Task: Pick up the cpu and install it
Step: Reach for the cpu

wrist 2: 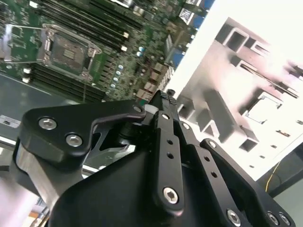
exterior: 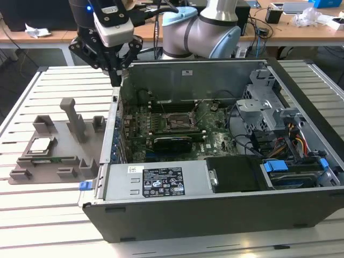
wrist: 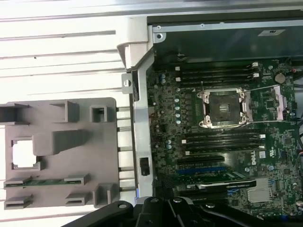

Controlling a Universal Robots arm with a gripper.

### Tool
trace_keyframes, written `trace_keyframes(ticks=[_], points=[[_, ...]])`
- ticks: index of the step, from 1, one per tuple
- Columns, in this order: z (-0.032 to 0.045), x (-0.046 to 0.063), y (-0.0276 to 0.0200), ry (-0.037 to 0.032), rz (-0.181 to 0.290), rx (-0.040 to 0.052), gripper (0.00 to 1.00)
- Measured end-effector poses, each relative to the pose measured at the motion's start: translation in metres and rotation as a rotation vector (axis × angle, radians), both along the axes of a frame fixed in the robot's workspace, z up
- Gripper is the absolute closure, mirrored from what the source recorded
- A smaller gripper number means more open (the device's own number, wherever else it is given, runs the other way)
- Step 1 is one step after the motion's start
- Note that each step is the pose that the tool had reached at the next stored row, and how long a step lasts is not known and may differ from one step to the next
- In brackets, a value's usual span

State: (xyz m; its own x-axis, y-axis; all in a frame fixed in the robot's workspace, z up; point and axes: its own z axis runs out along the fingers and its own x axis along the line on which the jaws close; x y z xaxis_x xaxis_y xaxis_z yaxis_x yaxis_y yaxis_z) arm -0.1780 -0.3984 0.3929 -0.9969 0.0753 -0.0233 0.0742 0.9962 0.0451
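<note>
Nearest me is the open computer case (exterior: 161,212). Just beside it, on the exterior view's left, sits the grey tray (exterior: 56,167). The cpu (exterior: 42,144) lies flat in the tray's square pocket, silver top up. It's a square chip with no real long axis, edges in line with the tray. The socket (exterior: 177,122) on the board looks open and empty. Farther back my gripper (exterior: 115,79) hangs over the case's side wall, jaws together, holding nothing. From the jaws the cpu lies lower, toward the exterior view's left and nearer that camera. I judge pickup not yet begun.
</note>
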Motion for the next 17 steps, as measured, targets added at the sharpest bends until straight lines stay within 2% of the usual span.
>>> trace_keyframes(ticks=[6,17], points=[[-0.0003,-0.026,0.0,0.0,0.0,0.0,0.89],[-0.0006,-0.049,0.0,0.0,0.0,0.0,0.89]])
